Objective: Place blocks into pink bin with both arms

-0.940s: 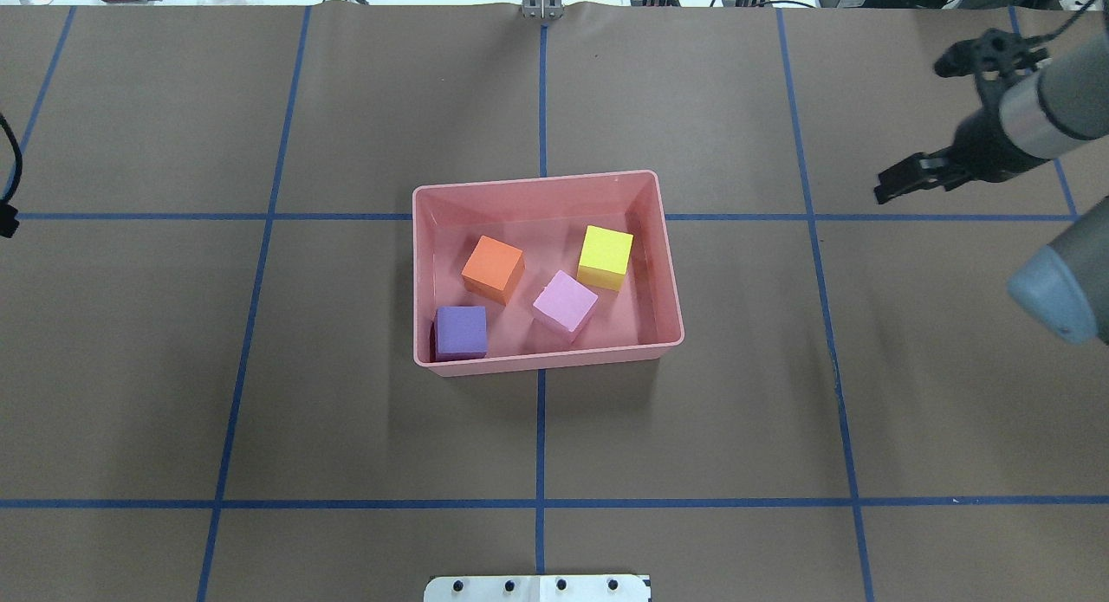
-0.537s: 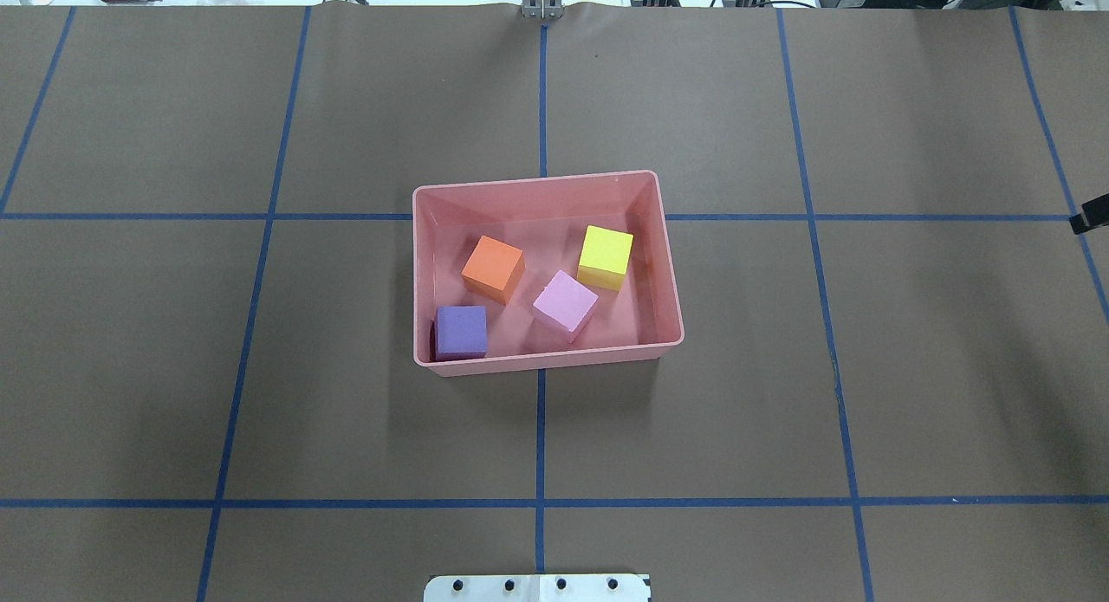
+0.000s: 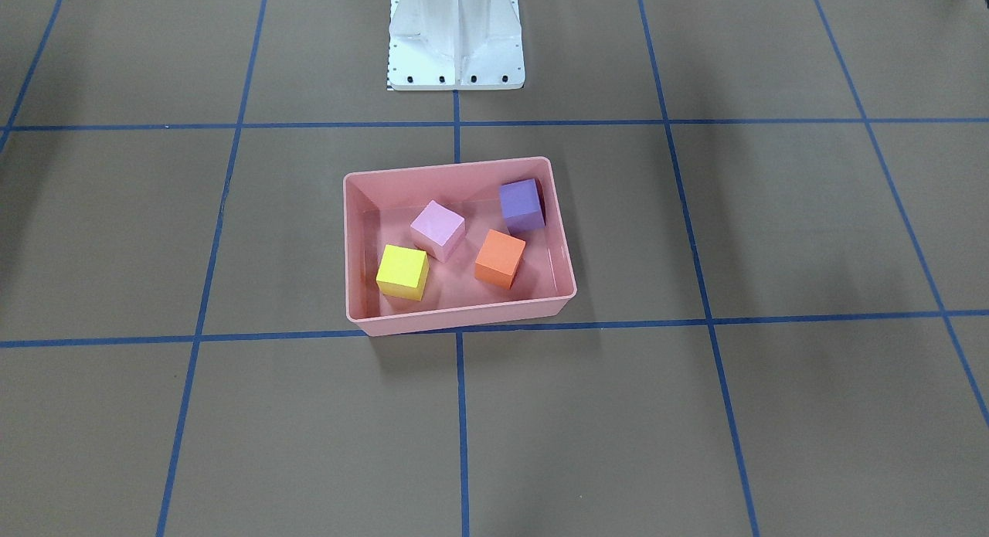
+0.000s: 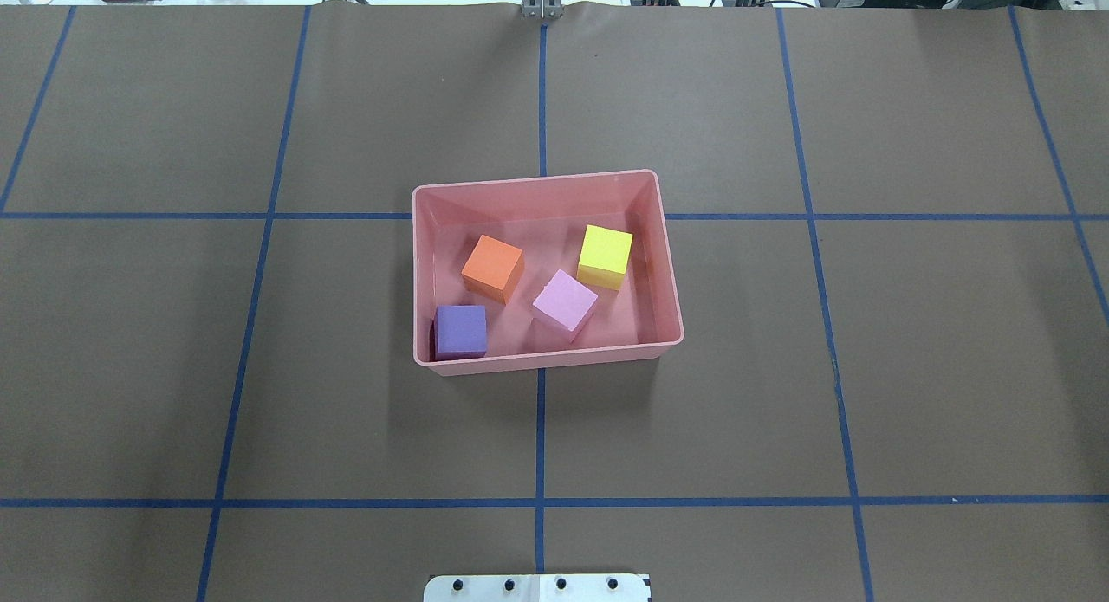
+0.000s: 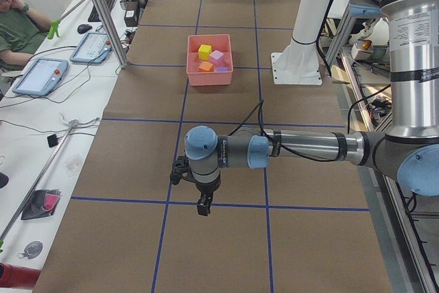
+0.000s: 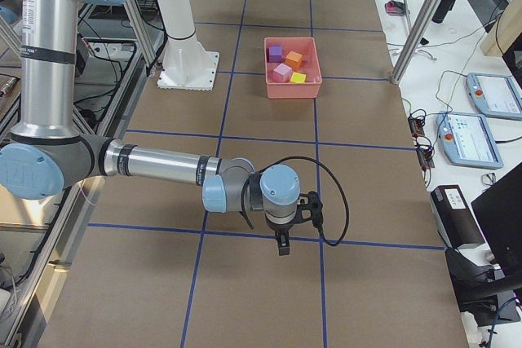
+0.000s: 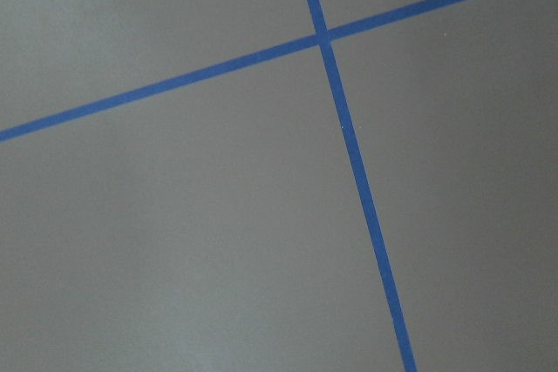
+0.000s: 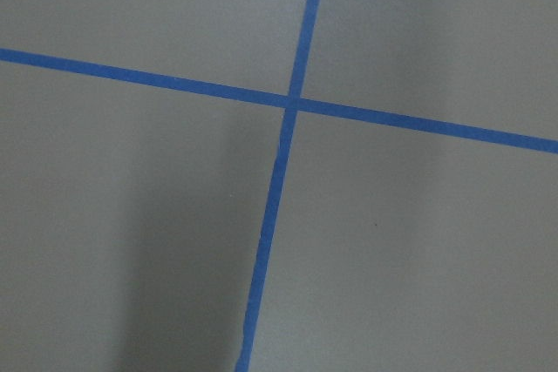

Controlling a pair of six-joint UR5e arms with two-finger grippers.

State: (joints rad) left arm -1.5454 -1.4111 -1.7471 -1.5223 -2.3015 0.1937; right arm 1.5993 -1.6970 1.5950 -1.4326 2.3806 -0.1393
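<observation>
Currently | pink bin: 4 blocks inside | left fingers, right fingers: cannot tell

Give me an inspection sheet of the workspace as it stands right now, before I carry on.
Surface: brown paper with a blue tape grid, lying flat.
Job's things: pink bin holds the orange block, yellow block, pale pink block and purple block; the purple one sits in a corner, none stacked.
Clutter: nothing seen.
Pincers: left pincer and right pincer hang over bare paper, far from the bin; open or shut cannot be told.
Cables: black cable loops beside the right arm.
Surroundings: white pedestal; person seated near a tablet.
</observation>
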